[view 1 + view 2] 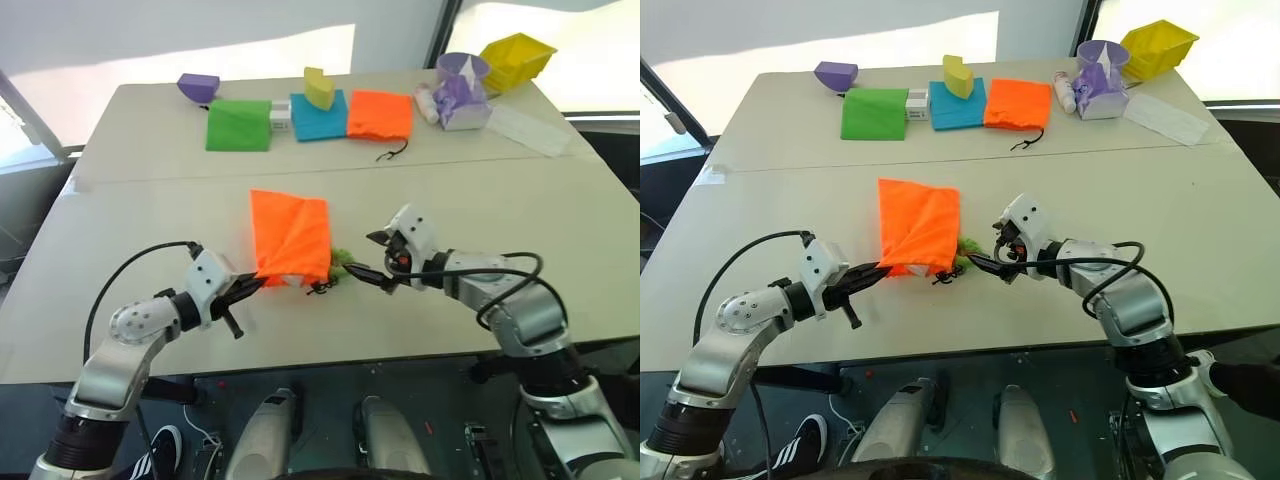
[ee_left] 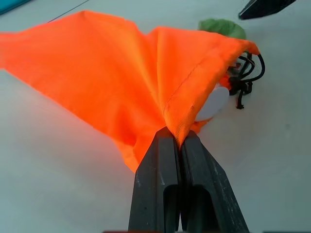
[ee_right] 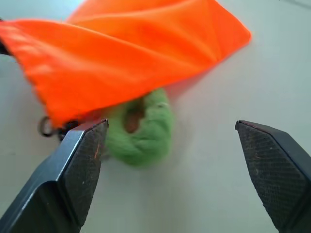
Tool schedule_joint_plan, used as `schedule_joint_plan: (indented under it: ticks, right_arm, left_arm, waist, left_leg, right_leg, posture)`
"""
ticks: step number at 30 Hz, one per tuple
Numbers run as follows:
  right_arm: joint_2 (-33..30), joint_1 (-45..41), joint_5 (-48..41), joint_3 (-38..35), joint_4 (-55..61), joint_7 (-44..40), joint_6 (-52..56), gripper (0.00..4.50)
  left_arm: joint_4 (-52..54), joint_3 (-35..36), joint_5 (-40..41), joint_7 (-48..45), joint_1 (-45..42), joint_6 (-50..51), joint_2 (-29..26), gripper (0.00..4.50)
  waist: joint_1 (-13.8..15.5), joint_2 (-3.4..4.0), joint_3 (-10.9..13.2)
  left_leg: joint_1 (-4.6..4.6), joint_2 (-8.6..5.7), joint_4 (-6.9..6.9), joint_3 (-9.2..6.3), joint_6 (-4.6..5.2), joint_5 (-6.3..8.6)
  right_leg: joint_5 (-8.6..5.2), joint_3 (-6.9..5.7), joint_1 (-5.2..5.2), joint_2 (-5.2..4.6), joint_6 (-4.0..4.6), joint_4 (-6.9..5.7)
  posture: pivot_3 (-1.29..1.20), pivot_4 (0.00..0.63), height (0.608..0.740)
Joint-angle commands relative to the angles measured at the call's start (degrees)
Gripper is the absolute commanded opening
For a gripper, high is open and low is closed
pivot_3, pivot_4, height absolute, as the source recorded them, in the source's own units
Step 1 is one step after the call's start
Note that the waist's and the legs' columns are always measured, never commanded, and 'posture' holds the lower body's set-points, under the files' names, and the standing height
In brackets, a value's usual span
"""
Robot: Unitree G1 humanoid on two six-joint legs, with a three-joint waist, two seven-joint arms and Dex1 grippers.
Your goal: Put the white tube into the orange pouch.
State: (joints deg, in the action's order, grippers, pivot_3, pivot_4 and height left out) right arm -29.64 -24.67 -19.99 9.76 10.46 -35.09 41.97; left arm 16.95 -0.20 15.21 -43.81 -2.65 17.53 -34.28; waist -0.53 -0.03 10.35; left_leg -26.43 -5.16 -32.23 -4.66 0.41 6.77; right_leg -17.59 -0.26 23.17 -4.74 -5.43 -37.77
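Left tool (image 2: 176, 138) pinching orange pouch (image 1: 290, 236) corner; right tool (image 3: 170, 150) spread.

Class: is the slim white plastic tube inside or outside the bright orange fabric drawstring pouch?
Inside: white tube shows within orange pouch mouth, pinched by left gripper.

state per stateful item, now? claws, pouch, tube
left claw: shut, pinching the orange pouch's mouth edge
right claw: open, holding nothing, by the green pom-pom
orange pouch: flat on the table, mouth corner lifted
white tube: inside the pouch mouth, its end showing
second orange pouch: flat at the far side, untouched
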Motion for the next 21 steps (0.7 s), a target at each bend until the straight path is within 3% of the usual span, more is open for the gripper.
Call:
schedule_joint_plan:
  ticks: [1, 13, 17, 21]
  right_arm:
    - [0.6, -1.6, 1.2, -0.3, -0.5, -0.8, -2.6, 4.40]
    - [4.3, -1.0, 1.3, 2.3, -0.3, 0.1, 4.9, 4.40]
    - [4.7, -1.2, 1.8, 2.4, 0.0, 0.2, 5.2, 3.12]
    - [4.6, -1.4, 2.4, 2.7, -0.2, 0.0, 3.8, 1.03]
  left_arm:
    - [1.1, 1.6, 0.3, -0.1, 0.3, -1.3, -0.6, 0.00]
    - [1.7, 0.8, 0.2, 0.8, 0.5, -1.2, 0.1, 0.00]
    - [1.8, 0.5, 0.2, 1.1, 0.4, -0.9, 0.5, 0.00]
    - [1.8, 0.5, 0.3, 1.2, 0.4, -0.8, 0.6, 0.00]
  waist:
    - [0.0, 0.00, 0.0]
    - [-0.2, -0.01, 0.0]
    - [-0.2, -0.01, 0.0]
    - [-0.2, -0.01, 0.0]
  left_leg:
    - [0.00, -0.02, -0.02, 0.01, 0.00, 0.00]
    - [0.08, 0.01, -0.05, 0.00, -0.05, 0.03]
    - [0.08, 0.01, -0.05, 0.00, -0.05, 0.03]
    - [0.08, 0.01, -0.05, 0.00, -0.05, 0.03]
  right_leg:
    - [0.00, 0.00, 0.01, -0.01, -0.01, 0.00]
    - [0.02, 0.02, 0.04, 0.02, 0.02, -0.23]
    - [0.02, 0.02, 0.05, 0.02, 0.02, -0.22]
    - [0.03, 0.02, 0.05, 0.02, 0.02, -0.23]
  posture:
    - [0.00, 0.150, 0.740]
    - [0.00, 0.150, 0.740]
    - [0.00, 0.150, 0.740]
    - [0.00, 0.150, 0.740]
